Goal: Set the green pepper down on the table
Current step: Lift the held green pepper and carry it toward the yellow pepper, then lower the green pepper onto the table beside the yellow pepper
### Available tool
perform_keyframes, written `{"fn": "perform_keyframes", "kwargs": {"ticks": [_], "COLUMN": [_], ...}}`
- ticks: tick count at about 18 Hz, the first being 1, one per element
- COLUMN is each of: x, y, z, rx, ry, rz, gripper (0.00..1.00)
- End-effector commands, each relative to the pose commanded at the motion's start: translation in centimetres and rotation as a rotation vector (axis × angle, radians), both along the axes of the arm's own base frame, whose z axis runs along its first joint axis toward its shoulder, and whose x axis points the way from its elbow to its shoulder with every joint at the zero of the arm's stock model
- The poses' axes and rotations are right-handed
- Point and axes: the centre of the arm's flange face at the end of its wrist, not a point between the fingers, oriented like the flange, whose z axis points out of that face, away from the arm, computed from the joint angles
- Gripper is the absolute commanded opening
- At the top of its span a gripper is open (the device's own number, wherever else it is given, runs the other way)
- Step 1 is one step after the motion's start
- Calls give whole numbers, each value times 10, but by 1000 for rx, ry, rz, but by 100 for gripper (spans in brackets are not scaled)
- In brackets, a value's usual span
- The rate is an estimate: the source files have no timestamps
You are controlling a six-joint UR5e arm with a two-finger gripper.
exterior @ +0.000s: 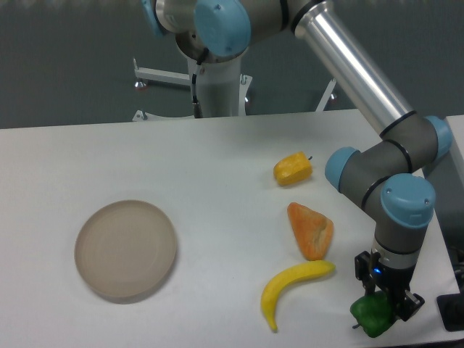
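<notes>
**Currently: green pepper in the gripper at the table's front right corner**

Fingers [403,303]: dark, pointing down at a slant, one on each side of the green pepper [371,318]. They are narrowed onto it and the pepper sits between them, so the gripper [388,308] is holding it. Only the upper parts of the fingers show; the tips are hidden behind the pepper.

Green pepper: glossy, lobed, tilted, with a short dark stem poking out toward the left. It is over the table [217,181], close to the front right corner. Contact between the pepper's underside and the tabletop cannot be judged from this view.

Wrist: a small blue light shows on the dark block just above the fingers. Grey and light-blue joints rise above it, and the silver arm tube runs up and left toward the base at the back edge.

Other items on the table:
- yellow banana [293,286], lying near the front edge, just left of the pepper, not touching it
- orange piece [311,230], just behind the banana
- yellow pepper [293,168], further back, toward the middle
- round beige plate [126,250], well apart, toward the left edge
</notes>
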Motion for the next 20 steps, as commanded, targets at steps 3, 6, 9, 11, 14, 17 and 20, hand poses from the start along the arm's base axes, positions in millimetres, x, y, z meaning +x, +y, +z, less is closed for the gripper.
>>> {"fn": "perform_keyframes", "kwargs": {"ticks": [3, 6, 9, 11, 14, 17, 20], "x": [29, 63, 106, 143, 190, 225, 258], "y": [-21, -48, -74, -94, -127, -154, -151], "z": [17, 32, 24, 19, 2, -18, -32], "rx": [-27, -77, -131, -163, -131, -109, -112], "ry": [-28, -78, -155, -189, -320, -303, -298], "rz": [0, -2, 46, 46, 39, 12, -32], "gripper": [49, 49, 49, 49, 49, 49, 48]}}
